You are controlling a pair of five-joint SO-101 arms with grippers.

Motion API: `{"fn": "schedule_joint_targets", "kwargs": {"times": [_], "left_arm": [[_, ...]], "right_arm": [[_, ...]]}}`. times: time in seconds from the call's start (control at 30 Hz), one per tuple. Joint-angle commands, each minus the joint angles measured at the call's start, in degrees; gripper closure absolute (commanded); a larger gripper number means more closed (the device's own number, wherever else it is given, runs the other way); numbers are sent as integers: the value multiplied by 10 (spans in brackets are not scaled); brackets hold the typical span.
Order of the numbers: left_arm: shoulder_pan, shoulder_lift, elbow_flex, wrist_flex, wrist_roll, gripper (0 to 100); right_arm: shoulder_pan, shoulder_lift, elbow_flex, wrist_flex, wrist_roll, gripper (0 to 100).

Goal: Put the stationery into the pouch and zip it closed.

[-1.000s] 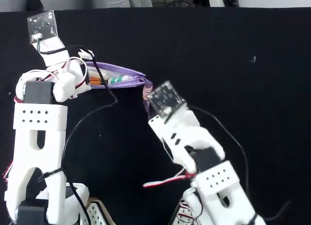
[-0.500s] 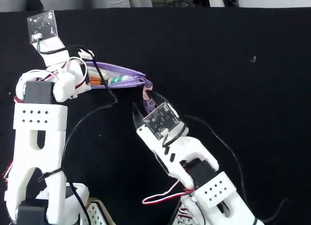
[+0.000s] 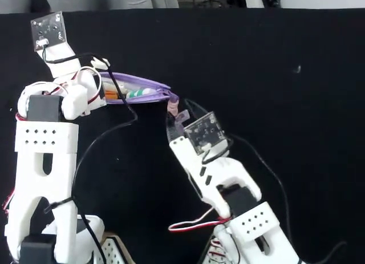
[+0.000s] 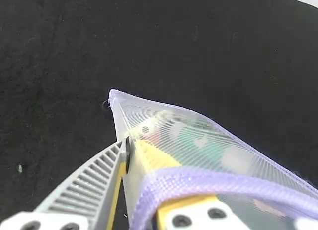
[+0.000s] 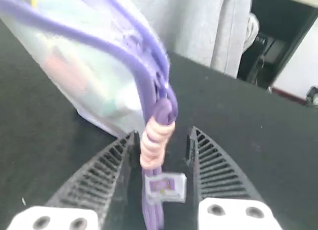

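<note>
Most of the job looks done, the stationery (image 3: 128,94) sitting inside the pouch (image 3: 142,84), which the left pincer (image 4: 131,148) pinches by one end over the table (image 3: 285,104), while the right pincer (image 5: 162,134) stands spread around the zip pull (image 5: 155,140), so I cannot tell whether the zip is fully shut.

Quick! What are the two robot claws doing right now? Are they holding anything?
Left gripper: closed, holding the edge of the purple pouch.
Right gripper: open, with the zipper pull between its jaws, not gripped.
</note>
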Motion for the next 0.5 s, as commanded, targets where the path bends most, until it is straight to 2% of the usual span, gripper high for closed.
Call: {"fn": "schedule_joint_targets", "kwargs": {"times": [0.0, 0.13, 0.3, 0.47], "left_arm": [[-6, -8, -10, -15, 8, 970], [-7, -8, -10, -14, 8, 970], [-5, -8, -10, -14, 8, 970], [-5, -8, -10, -13, 8, 970]], "right_arm": [[10, 5, 17, -62, -11, 836], [9, 6, 27, -73, -11, 836], [9, 21, -15, -27, -12, 836], [9, 118, -87, -10, -62, 836]]}}
